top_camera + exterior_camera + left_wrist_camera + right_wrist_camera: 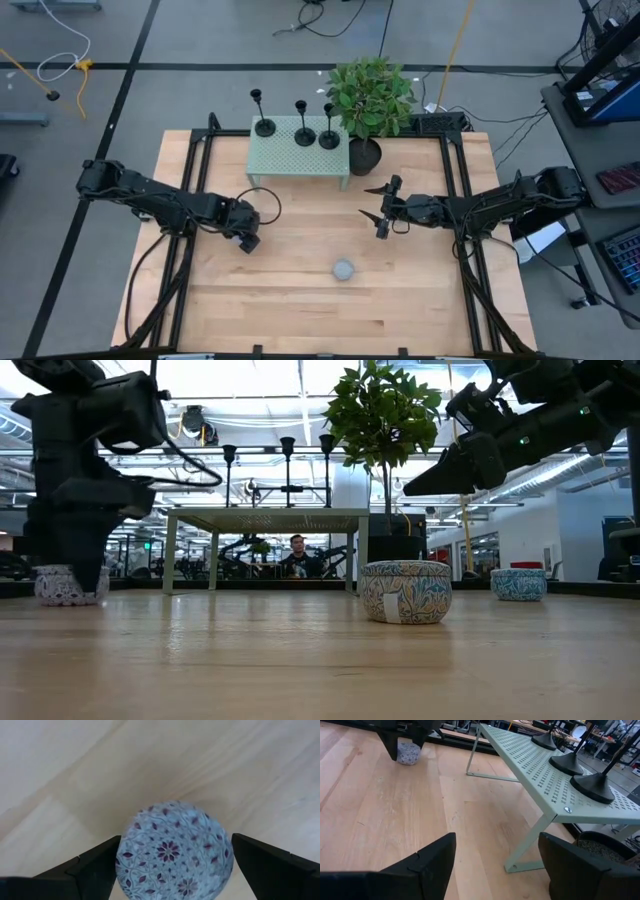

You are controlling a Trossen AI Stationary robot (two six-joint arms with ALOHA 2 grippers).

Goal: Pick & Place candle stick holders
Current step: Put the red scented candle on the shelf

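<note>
Three black candle stick holders stand upright on their disc bases on a pale green perforated stand at the table's far middle; they also show in the right wrist view. My left gripper is open, pointing down at the table's left middle, with its fingers on either side of a small purple-patterned round tin that sits on the table. My right gripper is open and empty, above the table right of the middle, its fingers pointing toward the stand. My left gripper comes at the tin from above, with one finger on each side of its round wall. I cannot tell whether either finger touches the tin, which sits flat on the table.
A potted plant in a black pot stands right beside the stand. A blue-patterned round tin sits on the table near the middle front. The low view shows another tin farther right. A black frame borders the table.
</note>
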